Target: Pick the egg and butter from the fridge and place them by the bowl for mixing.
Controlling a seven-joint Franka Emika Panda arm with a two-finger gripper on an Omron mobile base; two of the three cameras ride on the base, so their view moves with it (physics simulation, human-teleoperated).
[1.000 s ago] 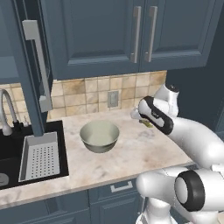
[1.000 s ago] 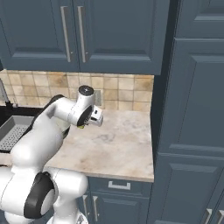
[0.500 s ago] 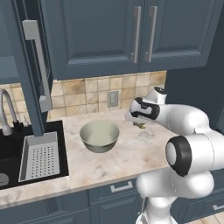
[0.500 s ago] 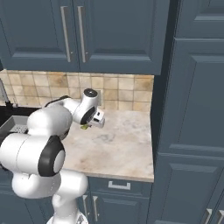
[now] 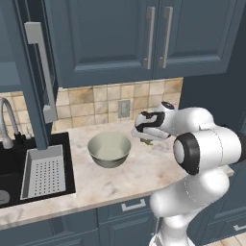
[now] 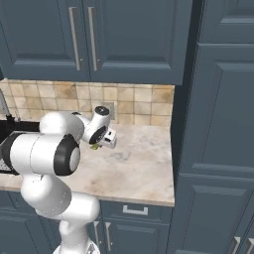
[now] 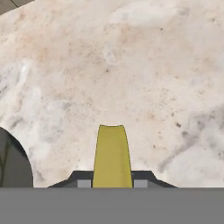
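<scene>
Presently noted: hand point(image 7: 112, 183) clenched on the butter point(image 7: 112, 157), yellow stick protruding forward between the fingers, held low over the marbled counter point(image 7: 144, 74) just beside the bowl point(image 5: 109, 149), on the bowl's side away from the sink point(image 5: 14, 168).

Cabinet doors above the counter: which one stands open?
The dark blue door at far left, swung out over the black sink with its grey bar handle facing us; the two over the pale grey-green bowl are shut.
</scene>
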